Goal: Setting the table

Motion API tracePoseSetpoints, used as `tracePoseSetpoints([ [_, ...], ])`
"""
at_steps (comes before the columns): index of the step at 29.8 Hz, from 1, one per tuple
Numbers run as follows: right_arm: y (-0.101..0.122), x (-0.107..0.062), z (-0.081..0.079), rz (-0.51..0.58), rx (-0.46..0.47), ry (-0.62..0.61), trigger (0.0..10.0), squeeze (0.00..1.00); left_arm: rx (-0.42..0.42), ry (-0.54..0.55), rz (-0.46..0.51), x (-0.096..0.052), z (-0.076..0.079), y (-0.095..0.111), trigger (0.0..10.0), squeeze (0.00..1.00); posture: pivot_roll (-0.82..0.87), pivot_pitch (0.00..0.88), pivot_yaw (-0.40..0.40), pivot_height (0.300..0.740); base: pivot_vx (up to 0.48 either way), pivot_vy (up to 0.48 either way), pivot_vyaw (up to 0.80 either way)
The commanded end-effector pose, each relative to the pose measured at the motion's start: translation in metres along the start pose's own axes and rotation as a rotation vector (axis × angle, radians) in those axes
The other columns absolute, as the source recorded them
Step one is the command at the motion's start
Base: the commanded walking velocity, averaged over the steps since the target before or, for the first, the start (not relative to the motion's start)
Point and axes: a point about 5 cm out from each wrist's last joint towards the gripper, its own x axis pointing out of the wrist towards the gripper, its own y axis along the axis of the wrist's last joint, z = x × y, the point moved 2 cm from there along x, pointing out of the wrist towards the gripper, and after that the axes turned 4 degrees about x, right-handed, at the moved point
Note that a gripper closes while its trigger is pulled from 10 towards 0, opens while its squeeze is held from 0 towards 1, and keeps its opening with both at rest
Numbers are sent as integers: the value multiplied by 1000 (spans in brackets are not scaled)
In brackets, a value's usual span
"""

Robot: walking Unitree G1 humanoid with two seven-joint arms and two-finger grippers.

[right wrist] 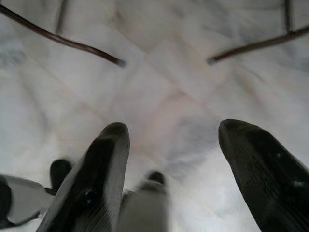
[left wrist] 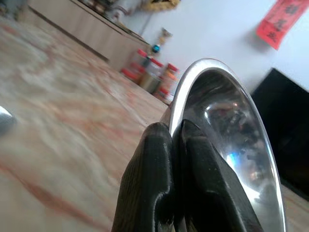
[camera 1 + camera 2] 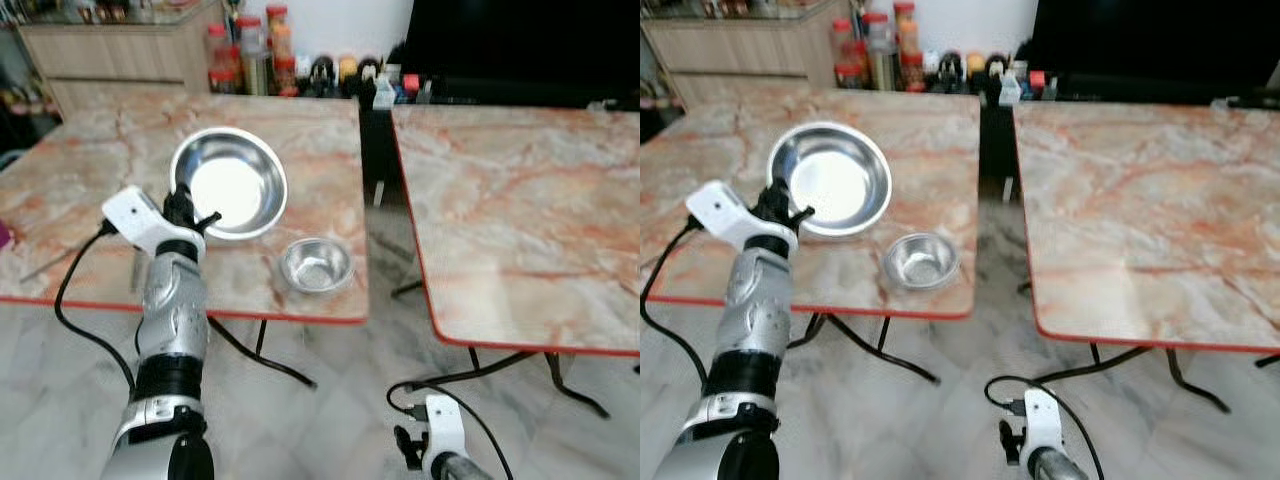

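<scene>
Bowl (image 3: pixel 229 182), the big steel one, held above the left marble table (image 3: pixel 80 170), rim clamped between the left gripper's (image 2: pixel 176 133) black fingers (image 2: pixel 149 179) at its near-left edge. Right gripper (image 1: pixel 171 133) hanging low over the pale floor (image 1: pixel 159 72), fingers spread apart, holding nothing. Just beyond, small bowl (image 3: pixel 316 264) near the table's front corner. Further back, bottles and jars (image 3: pixel 255 55) lined along the wall.

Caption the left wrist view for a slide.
Left gripper pinching the rim of a large steel bowl above the marble table.
</scene>
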Motion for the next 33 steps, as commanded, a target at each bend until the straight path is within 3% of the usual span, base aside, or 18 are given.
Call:
tracePoseSetpoints([
  [1, 4, 1, -1, 12, 14, -2, 10000, 0, -2, -14, 64, 7, 4, 19, 10000, 0, -28, 0, -36, 728, 0, -416, 0],
  [7, 4, 1, -1, 15, 24, -4, 10000, 0, 1, -42, 90, 11, 11, 28, 10000, 0, -29, 0, -34, 728, 0, -414, 0],
  [33, 5, 0, 4, 24, 0, -27, 10000, 0, -4, -113, 52, 5, 29, 16, 10000, 0, -40, 0, -23, 728, 0, -407, 73],
])
